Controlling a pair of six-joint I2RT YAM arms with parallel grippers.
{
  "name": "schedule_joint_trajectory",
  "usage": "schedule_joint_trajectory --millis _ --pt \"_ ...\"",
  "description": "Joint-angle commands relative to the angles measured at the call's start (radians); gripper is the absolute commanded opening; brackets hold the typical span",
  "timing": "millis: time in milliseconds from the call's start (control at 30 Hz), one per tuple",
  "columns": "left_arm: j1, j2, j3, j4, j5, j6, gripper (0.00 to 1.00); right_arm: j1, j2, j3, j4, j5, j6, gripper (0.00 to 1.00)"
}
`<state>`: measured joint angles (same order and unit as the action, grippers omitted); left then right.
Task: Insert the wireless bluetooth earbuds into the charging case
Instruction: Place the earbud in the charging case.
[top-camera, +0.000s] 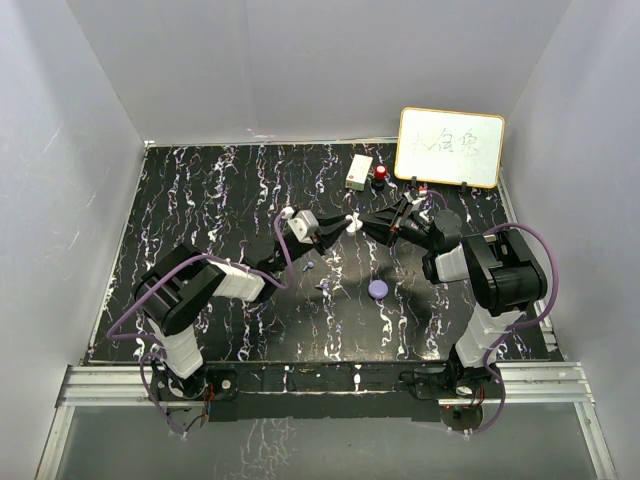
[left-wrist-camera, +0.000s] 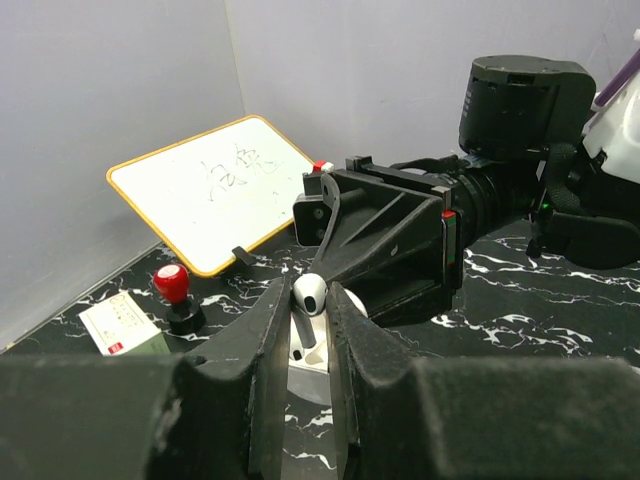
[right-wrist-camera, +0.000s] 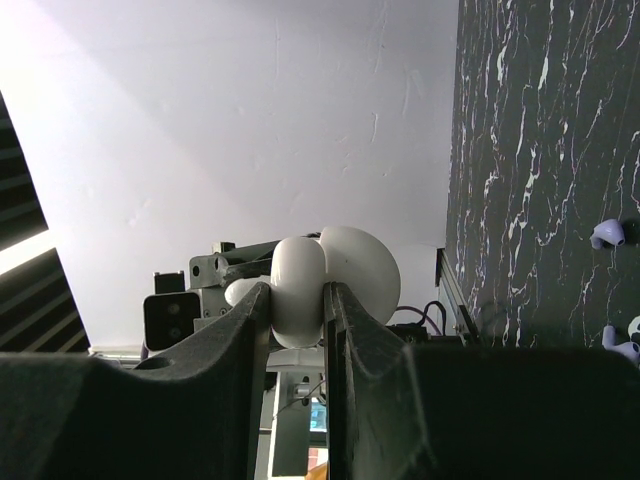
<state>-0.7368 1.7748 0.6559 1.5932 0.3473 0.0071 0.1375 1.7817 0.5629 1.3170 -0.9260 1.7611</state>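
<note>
Item: left gripper (left-wrist-camera: 310, 310), jaws pinching a white stemmed earbud (left-wrist-camera: 308, 292) by its bulb, stem pointing down at the white charging case (right-wrist-camera: 345, 262); so held, by my reading, for seating it in its socket; right gripper (right-wrist-camera: 298, 300), jaws clamped on that case, raised over mid-table to steady it against the push; loose on the black marbled table (top-camera: 200, 200), nearer than the grippers: two tiny lilac pieces (top-camera: 310, 266), perhaps earbuds too, too small to tell; round lilac puck (top-camera: 377, 288) to their right.
</note>
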Motion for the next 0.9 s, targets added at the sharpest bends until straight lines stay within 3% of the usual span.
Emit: schedule_joint_trajectory --millis 0,867 --pt "-0.01 -0.014 0.042 0.193 0.004 0.002 0.0 0.005 -0.001 0.024 0.077 0.006 0.008 0.0" --pt "-0.03 0.002 0.046 0.192 -0.014 0.024 0.0 0.005 -0.017 0.014 0.122 0.011 0.044 0.0"
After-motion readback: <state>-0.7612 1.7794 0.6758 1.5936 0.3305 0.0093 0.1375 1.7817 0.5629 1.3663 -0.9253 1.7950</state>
